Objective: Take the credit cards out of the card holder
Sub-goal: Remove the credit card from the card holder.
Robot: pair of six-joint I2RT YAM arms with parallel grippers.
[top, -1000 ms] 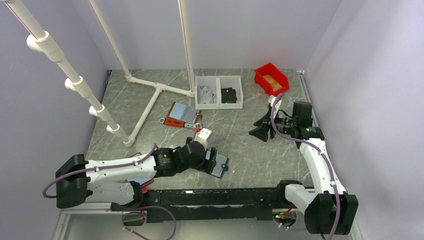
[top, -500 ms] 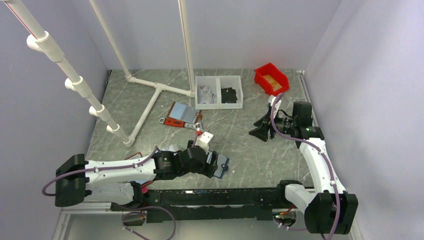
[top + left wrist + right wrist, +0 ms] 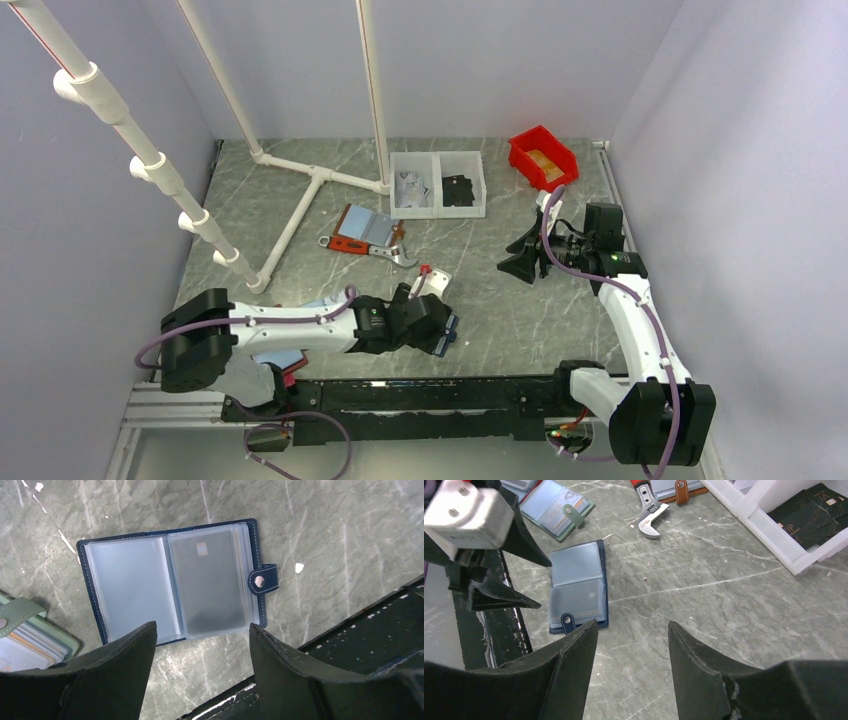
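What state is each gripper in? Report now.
Left gripper: open, empty, above the holder.
Right gripper: open, empty.

White-shelled left arm [image 3: 285,325] and right arm [image 3: 640,325], black joints [image 3: 190,345], looping mauve cables [image 3: 543,222] (matte black wedge fingers [image 3: 300,675]).

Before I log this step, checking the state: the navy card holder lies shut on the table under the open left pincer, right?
Not shut: the left wrist view shows the navy card holder lying open, pockets up. It does lie on the table under the open left pincer.
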